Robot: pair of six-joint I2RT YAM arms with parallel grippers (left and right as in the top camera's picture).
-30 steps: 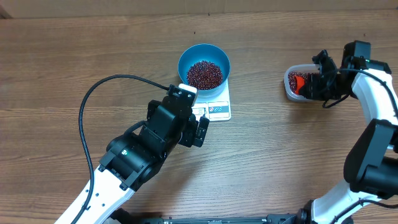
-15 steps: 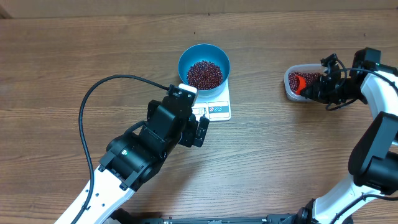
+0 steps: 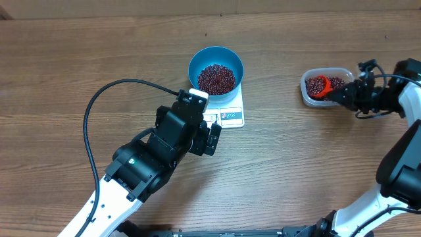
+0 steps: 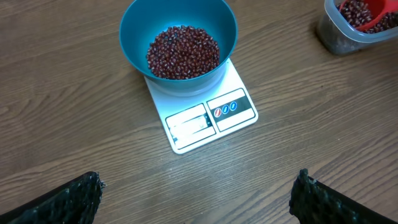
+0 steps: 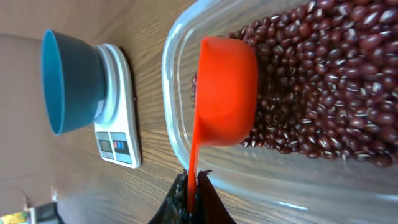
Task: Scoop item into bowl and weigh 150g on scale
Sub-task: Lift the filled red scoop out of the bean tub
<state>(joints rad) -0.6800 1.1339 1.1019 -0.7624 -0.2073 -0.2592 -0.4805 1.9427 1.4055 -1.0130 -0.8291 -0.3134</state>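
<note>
Now; left gripper (image 4: 199,182) wide apart, empty; right gripper (image 5: 189,200) clamped on red scoop (image 5: 227,93) in tub (image 5: 175,81) of beans (image 5: 317,81)

Overhead view sits high, staring straight down at the tabletop (image 3: 79,59): both arms in frame, the blue bowl (image 3: 216,69) on the scale (image 3: 231,116) top centre, the clear tub (image 3: 304,92) off right. Left wrist view looks forward and down from behind the left fingers (image 4: 68,199), tips in the bottom corners, same bowl and scale mid-frame, a corner of the tub top right. Right wrist view, rolled sideways, is pressed close over the right fingers (image 5: 186,205), with the red scoop (image 5: 227,93) and beans (image 5: 323,81) filling it, and bowl and scale small at the left edge
</note>
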